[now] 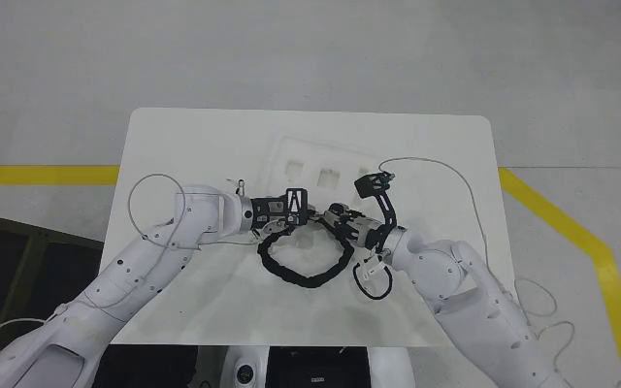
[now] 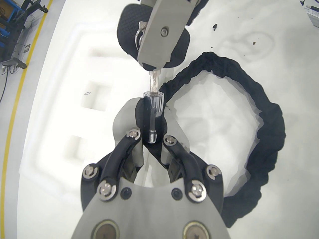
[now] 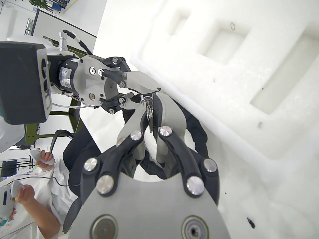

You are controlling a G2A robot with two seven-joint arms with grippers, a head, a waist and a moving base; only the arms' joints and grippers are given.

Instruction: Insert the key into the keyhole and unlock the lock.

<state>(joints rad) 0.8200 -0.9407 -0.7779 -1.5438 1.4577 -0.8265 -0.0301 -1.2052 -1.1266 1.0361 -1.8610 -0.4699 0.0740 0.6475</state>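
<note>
From the top view, the two arms meet over the middle of the white table [image 1: 194,136]; the left gripper [image 1: 312,210] and the right gripper [image 1: 335,216] face each other tip to tip; below them the black cloth-covered chain [image 1: 301,276] of the lock lies in a loop on the table; a white foam tray [image 1: 310,155] sits behind.

In the left wrist view, the left gripper [image 2: 151,115] is clamped narrow around the chrome lock cylinder [image 2: 155,103], which points toward the right gripper [image 2: 153,67]; the right gripper pinches the head of the key [image 2: 154,82]; the blade is partly in the cylinder, the rest of the blade showing outside it; the chain [image 2: 269,125] curls away beside them over the table.

In the right wrist view, the right gripper [image 3: 149,110] is closed narrow on the key [image 3: 150,119], with the left gripper [image 3: 142,93] directly opposite; the foam tray [image 3: 199,75] lies just beside them.
</note>
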